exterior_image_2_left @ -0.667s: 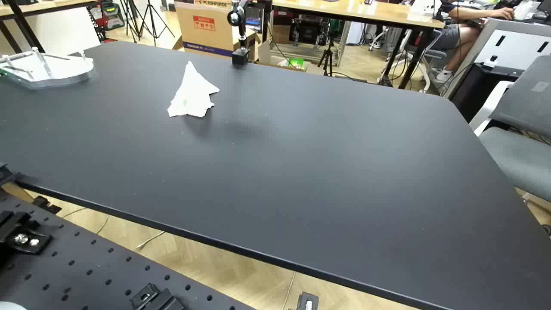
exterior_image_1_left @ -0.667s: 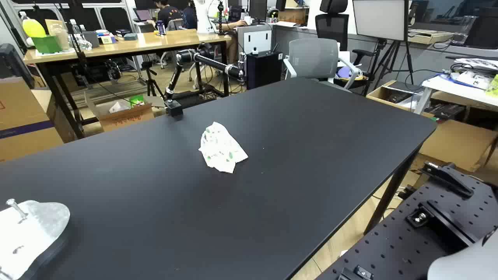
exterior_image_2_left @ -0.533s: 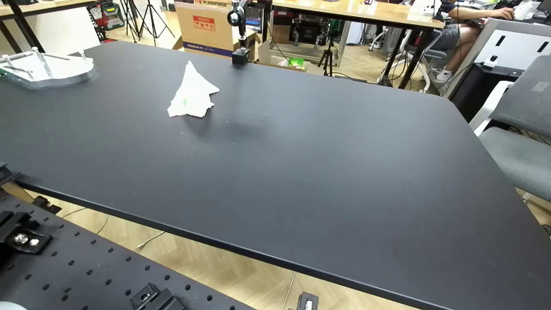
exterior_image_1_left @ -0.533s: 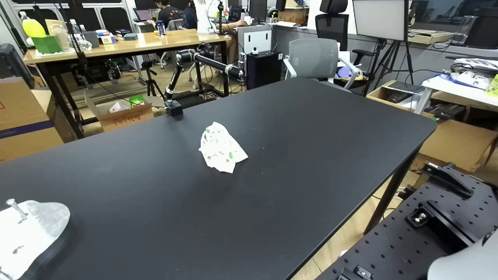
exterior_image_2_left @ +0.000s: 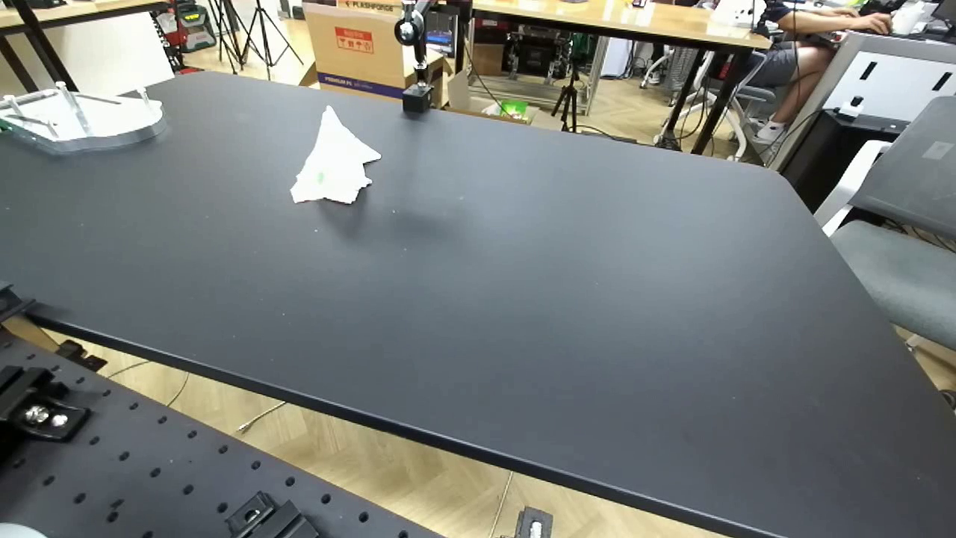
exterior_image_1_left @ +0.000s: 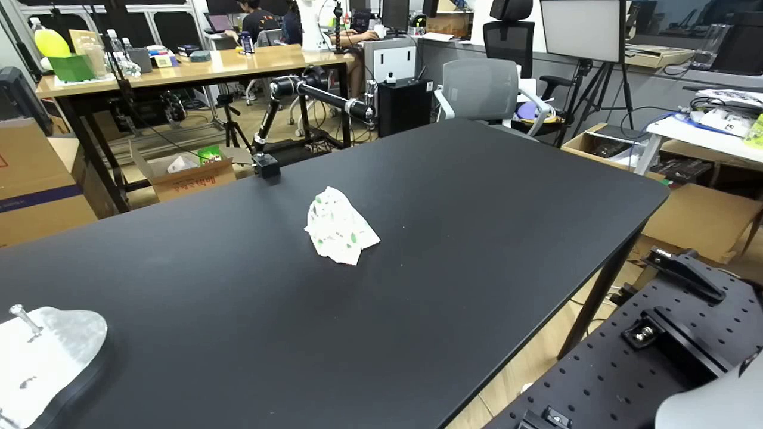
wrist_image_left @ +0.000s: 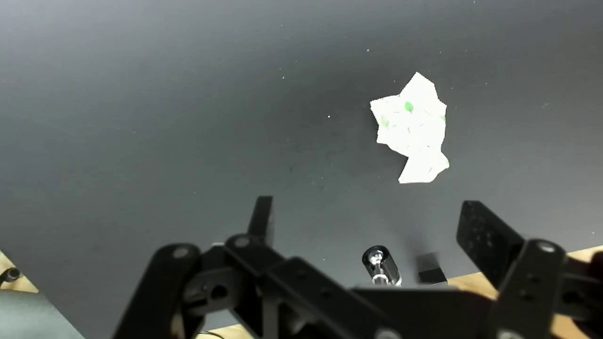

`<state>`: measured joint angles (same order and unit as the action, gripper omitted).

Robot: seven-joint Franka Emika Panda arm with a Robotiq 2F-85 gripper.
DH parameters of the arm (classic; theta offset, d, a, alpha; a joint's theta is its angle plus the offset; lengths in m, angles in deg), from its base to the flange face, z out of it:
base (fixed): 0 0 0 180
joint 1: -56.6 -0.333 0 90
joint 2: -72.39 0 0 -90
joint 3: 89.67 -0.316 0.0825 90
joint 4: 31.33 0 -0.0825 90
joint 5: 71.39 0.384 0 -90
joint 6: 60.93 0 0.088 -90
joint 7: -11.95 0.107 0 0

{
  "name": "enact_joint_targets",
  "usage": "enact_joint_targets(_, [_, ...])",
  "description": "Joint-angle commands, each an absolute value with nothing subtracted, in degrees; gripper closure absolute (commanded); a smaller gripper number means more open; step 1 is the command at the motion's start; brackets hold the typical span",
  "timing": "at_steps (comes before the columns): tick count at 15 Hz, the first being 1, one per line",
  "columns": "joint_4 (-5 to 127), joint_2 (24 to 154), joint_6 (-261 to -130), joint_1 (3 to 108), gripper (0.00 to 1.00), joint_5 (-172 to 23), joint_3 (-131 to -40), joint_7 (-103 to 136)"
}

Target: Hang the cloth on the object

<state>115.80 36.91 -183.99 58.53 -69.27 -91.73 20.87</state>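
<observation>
Claw: In the wrist view the gripper (wrist_image_left: 367,207) comes in from the bottom of the frame. Its two fingers (wrist_image_left: 485,230) stand wide apart, and it has hold of nothing.
Cloth: The cloth (wrist_image_left: 412,127) is white with small green leaves on it. It lies creased on the black table (wrist_image_left: 188,141), in the upper right part of the wrist view, apart from the gripper.
Cloth from outside: In an exterior view the cloth (exterior_image_1_left: 341,232) is near the middle of the frame, slightly to the left. In an exterior view the cloth (exterior_image_2_left: 332,161) is in the upper left part.
Board: At the lower left of an exterior view, cut by the frame edge, a pale board (exterior_image_1_left: 83,328) with pegs (exterior_image_1_left: 25,319) rests on the same table. It is well apart from the cloth.
Black stand: A stand (exterior_image_1_left: 266,165) with a jointed arm is at the table's far edge, above and left of the cloth in this frame.
Plate with holes: A dark plate (exterior_image_1_left: 602,381) fills the lower right corner.
Background: A wooden desk (exterior_image_1_left: 268,59) is at the upper left, a grey chair (exterior_image_1_left: 483,89) at the upper right.
</observation>
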Motion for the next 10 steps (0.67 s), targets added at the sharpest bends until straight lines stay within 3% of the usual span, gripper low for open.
enact_joint_targets(1, [115.67, 36.92, -183.81, 58.5, 0.0, -69.29, -91.69, 20.87])
enact_joint_targets(10, [115.92, 50.69, -197.88, 58.79, 0.0, -76.07, -96.4, 22.79])
